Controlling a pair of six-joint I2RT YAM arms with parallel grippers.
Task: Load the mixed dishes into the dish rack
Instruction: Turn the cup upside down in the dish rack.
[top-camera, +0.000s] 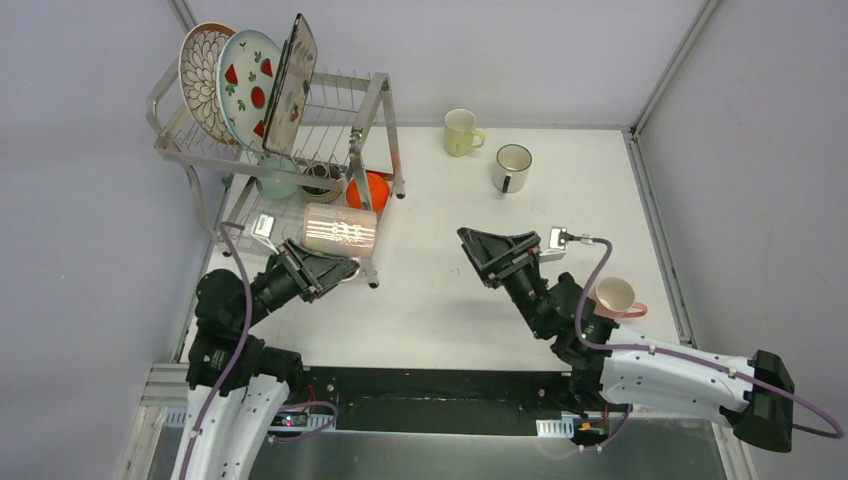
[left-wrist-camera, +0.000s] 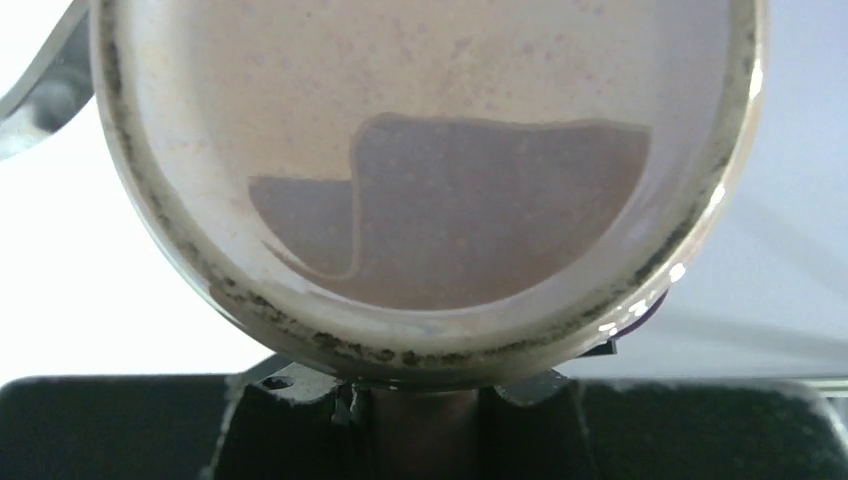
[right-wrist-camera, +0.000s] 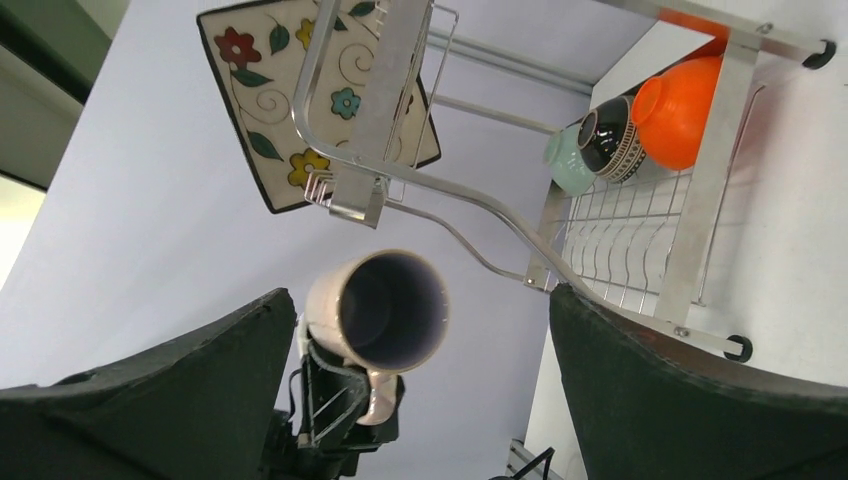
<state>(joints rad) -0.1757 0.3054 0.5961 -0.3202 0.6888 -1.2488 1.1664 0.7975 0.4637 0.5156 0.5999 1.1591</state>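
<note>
The dish rack (top-camera: 370, 110) stands at the far left. Its upper tier holds the petal-pattern plate (top-camera: 203, 80), the red-fruit plate (top-camera: 247, 85) and the flowered square plate (top-camera: 291, 85). Under them sit the mint bowl (top-camera: 275, 183), brown bowl (top-camera: 322, 182) and orange bowl (top-camera: 368, 190). My left gripper (top-camera: 338, 268) is shut on the handle of a pale lilac mug (top-camera: 340, 231), held on its side at the rack's front. The mug's base (left-wrist-camera: 420, 170) fills the left wrist view. My right gripper (top-camera: 497, 255) is open and empty at mid-table, facing that mug (right-wrist-camera: 385, 310).
A yellow mug (top-camera: 461, 131) and a white mug (top-camera: 511, 167) stand on the table at the back. A pink mug (top-camera: 615, 296) stands beside my right arm. White walls close the table at the back and right.
</note>
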